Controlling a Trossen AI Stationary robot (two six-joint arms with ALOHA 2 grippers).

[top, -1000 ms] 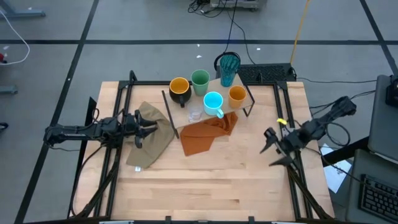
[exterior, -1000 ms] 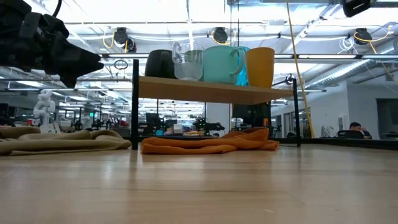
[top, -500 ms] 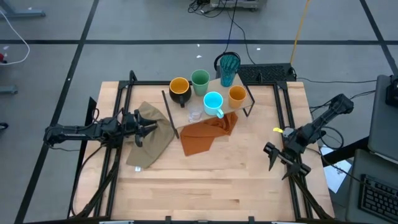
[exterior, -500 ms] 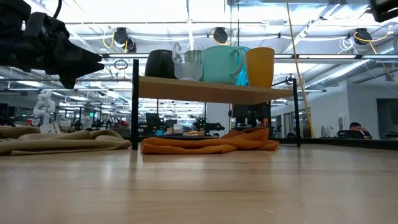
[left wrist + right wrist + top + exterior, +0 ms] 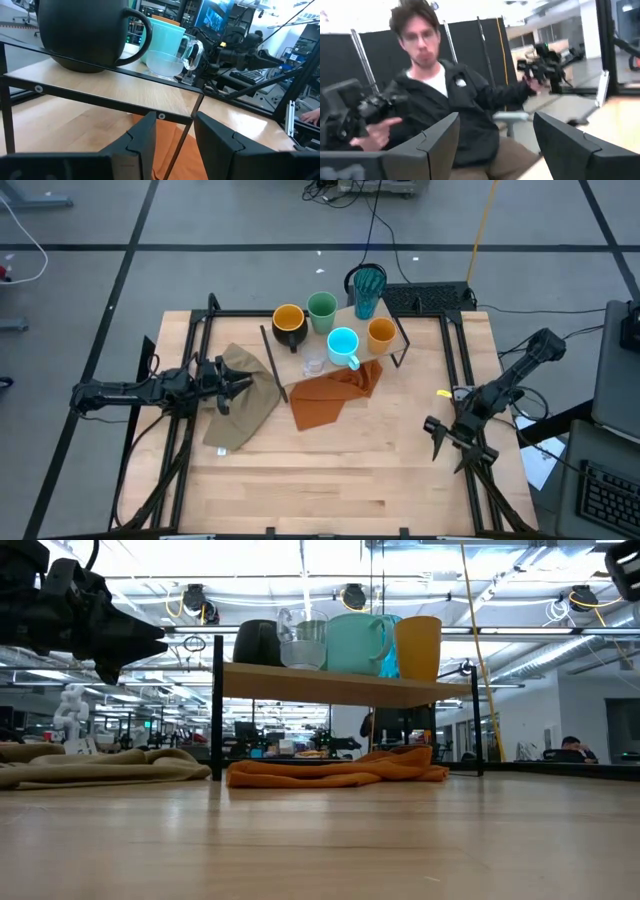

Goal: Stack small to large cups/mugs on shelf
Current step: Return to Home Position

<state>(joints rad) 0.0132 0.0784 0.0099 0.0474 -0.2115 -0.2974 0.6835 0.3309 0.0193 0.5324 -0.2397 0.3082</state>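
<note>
Although unseen from above, a person shows past the right pincer, spread empty like the left pincer.

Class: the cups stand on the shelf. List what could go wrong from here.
1. The clear glass sits near the shelf's front edge; a knock could tip it off.
2. The left gripper, open, hangs close to the shelf's legs and might clip them.
3. The right gripper points toward a person nearby.
</note>
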